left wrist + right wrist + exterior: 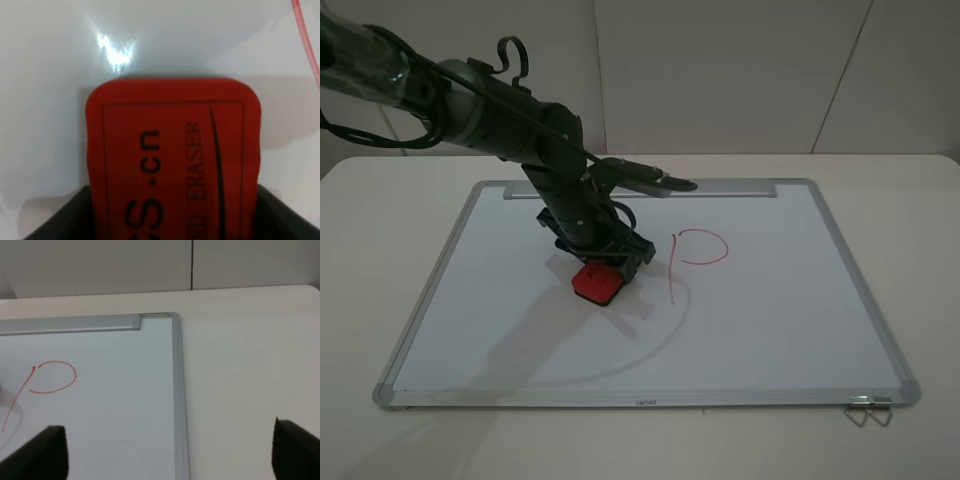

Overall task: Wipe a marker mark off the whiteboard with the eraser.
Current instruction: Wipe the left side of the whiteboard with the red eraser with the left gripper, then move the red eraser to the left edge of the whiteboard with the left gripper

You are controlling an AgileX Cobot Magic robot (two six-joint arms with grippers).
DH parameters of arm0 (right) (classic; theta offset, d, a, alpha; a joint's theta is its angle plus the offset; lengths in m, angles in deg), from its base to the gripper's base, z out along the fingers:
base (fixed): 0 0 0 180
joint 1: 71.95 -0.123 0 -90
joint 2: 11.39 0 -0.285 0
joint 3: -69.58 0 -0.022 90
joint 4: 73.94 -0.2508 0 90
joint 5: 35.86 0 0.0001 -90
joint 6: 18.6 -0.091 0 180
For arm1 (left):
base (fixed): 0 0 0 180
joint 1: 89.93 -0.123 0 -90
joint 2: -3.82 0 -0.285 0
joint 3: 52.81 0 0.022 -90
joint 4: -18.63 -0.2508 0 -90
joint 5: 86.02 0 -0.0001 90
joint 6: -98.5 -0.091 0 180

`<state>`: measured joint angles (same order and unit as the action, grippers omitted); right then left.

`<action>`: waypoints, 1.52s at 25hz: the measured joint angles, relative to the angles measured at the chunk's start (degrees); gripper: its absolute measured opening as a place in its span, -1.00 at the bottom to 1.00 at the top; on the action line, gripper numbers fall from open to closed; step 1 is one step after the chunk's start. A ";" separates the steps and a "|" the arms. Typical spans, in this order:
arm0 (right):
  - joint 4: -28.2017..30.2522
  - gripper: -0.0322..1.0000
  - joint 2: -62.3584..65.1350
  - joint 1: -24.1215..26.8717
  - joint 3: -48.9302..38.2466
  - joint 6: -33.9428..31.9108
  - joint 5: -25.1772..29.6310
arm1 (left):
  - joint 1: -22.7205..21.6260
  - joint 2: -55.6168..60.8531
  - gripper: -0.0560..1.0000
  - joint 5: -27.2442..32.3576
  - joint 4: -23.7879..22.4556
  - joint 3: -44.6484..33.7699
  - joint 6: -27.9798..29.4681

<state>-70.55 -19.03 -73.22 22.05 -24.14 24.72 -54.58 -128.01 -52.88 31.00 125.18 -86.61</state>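
- On the whiteboard (770, 320), left of its middle, our left gripper (605, 265) is clamped on the eraser (596, 285). The dark fingers (65, 222) press both of its sides at the end nearest the wrist.
- The eraser sits on the white surface with its red top up. The left wrist view shows dark print on it reading ".cn" and "ERASER".
- The eraser is well apart from all four frame edges. Bare board lies open to its left and towards the near edge.
- To its right stands the red letter P (700, 250). The P's stem is near the eraser but not touching it.
- A faint grey arc (650, 350) curves from below the P's stem towards the near left. We cannot tell whether it is a trace of ink or a shadow.
- The tray strip (730, 187) runs along the far edge, and part of the left arm crosses in front of its left half. We cannot tell what that stretch holds.
- A metal clip (868, 410) hangs at the near right corner of the frame.
- Our right gripper (172, 455) has its fingertips (50, 452) wide apart. It is held up on the near side, out of the head view, and its camera looks across the board's right frame edge.
- Open table lies beyond the frame on the right.
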 joint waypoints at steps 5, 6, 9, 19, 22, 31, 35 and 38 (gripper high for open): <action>0.00 0.47 0.00 0.00 0.00 0.00 0.00 | -0.07 0.00 0.18 1.90 -3.73 0.06 2.95; 0.00 0.47 0.00 0.00 0.00 0.00 0.00 | -0.21 0.00 0.18 3.14 -5.34 0.06 3.85; 0.00 0.47 0.00 0.00 0.00 0.00 0.00 | -1.55 0.39 0.18 6.34 -9.51 0.06 6.51; 0.00 0.47 0.00 0.00 0.00 0.00 0.00 | -4.79 7.59 0.18 13.24 -13.19 -1.64 12.68; 0.00 0.47 0.00 0.00 0.00 0.00 0.00 | -5.93 12.19 0.18 13.28 -14.13 -2.54 15.77; 0.00 0.47 0.00 0.00 0.00 0.00 0.00 | -9.47 16.66 0.18 7.05 -18.32 -15.38 27.71; 0.00 0.47 0.00 0.00 0.00 0.00 0.00 | -9.47 16.66 0.18 2.59 -18.48 -20.64 32.84; 0.00 0.47 0.00 0.00 0.00 0.00 0.00 | -9.47 16.66 0.18 0.56 -18.48 -22.47 35.38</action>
<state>-70.55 -19.03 -73.22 22.05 -24.14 24.72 -64.05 -111.35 -52.33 12.52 102.71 -51.23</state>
